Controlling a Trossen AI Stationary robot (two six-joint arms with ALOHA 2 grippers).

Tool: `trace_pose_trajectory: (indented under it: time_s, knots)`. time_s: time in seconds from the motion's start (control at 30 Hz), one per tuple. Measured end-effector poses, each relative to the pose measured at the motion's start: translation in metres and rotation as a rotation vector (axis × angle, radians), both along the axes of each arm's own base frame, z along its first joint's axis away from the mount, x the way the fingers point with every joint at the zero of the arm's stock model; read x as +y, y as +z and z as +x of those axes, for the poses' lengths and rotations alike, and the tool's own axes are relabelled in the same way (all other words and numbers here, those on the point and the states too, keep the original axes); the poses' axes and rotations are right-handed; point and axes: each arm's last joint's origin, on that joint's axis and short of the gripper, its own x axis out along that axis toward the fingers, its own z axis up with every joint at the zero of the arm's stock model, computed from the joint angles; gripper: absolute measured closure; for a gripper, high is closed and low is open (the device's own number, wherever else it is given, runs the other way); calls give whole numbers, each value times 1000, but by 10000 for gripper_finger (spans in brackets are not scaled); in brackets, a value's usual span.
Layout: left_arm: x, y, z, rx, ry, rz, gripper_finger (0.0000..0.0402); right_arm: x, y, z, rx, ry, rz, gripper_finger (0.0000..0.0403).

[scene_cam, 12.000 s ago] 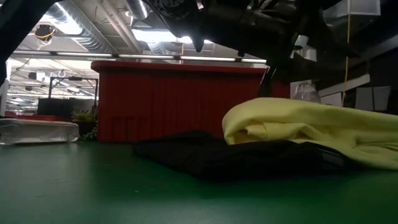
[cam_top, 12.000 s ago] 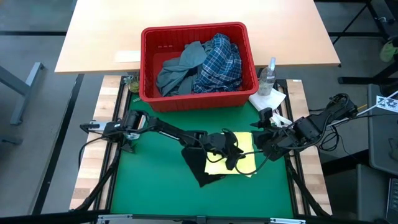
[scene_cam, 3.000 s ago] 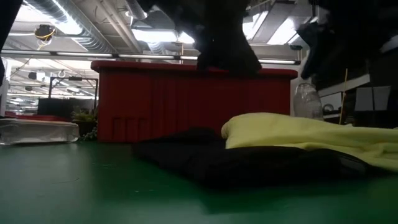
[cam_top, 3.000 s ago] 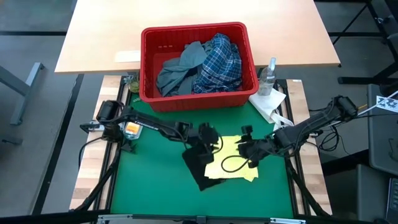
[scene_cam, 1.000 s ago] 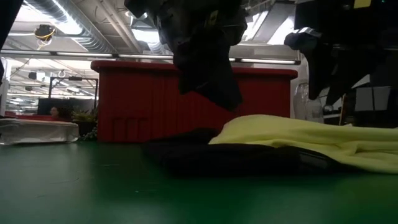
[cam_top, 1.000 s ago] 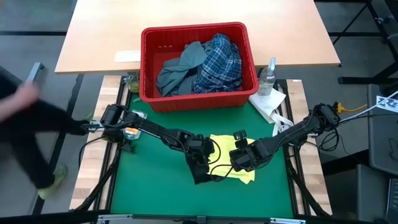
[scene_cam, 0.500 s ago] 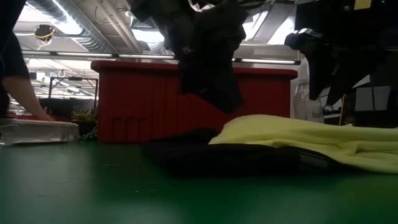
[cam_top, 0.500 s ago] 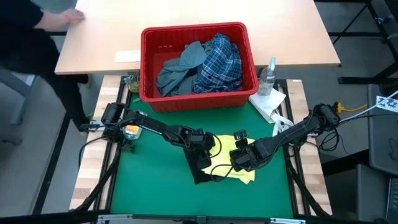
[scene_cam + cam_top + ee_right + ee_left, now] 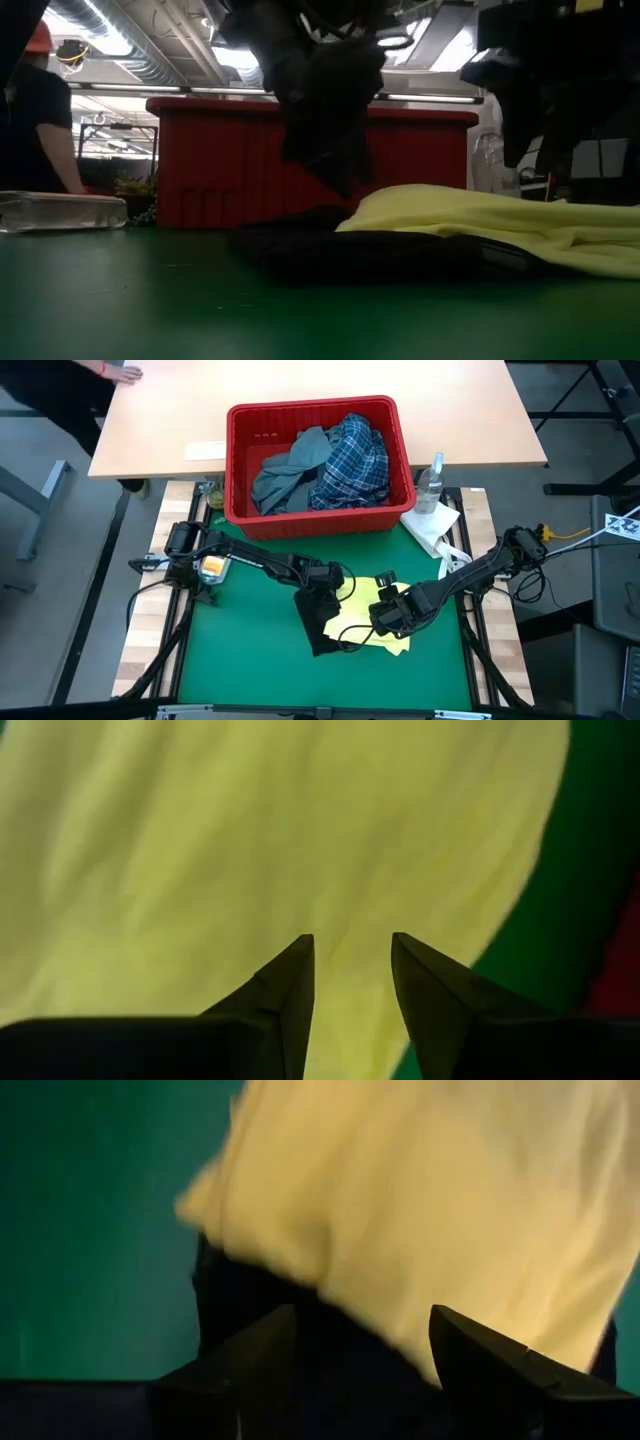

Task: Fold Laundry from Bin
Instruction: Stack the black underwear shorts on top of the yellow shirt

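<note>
Left tool jaws now apart above dark navy garment. Right tool part-open, empty, over yellow garment, centre frame on green surface. Cloth soft, light; pinch a corner.

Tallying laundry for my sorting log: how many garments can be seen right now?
4. Grey-blue one and plaid shirt lie in the bin; yellow one lies on the navy one on the mat. More may be buried in the bin.
</note>
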Motion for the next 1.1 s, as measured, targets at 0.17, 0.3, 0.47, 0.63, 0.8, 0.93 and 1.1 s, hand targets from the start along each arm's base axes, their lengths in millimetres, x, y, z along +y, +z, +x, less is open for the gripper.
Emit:
trace_pose_trajectory:
  time_s: [0.17, 0.3, 0.47, 0.63, 0.8, 0.93, 1.1]
  knots:
    - [12, -7, -12, 156, 23, -65, 176, -1, -28, -4, -36, -13, 52, 267]
    - [19, -9, -20, 244, 36, -50, 175, -5, -48, -13, -31, -57, 84, 267]
    - [23, -11, -25, 294, 41, -42, 175, -11, -65, -26, 0, -123, 102, 267]
    - [14, -11, -25, 292, 17, -22, 175, -12, -69, -29, -2, -135, 96, 267]
    - [7, -11, -24, 275, 38, 93, 175, -12, -70, -28, -9, -127, 100, 267]
    - [7, -16, -22, 276, 43, 90, 175, -12, -70, -28, -9, -127, 99, 267]
    - [7, -34, -19, 320, 43, 91, 175, -12, -70, -28, -8, -126, 99, 267]
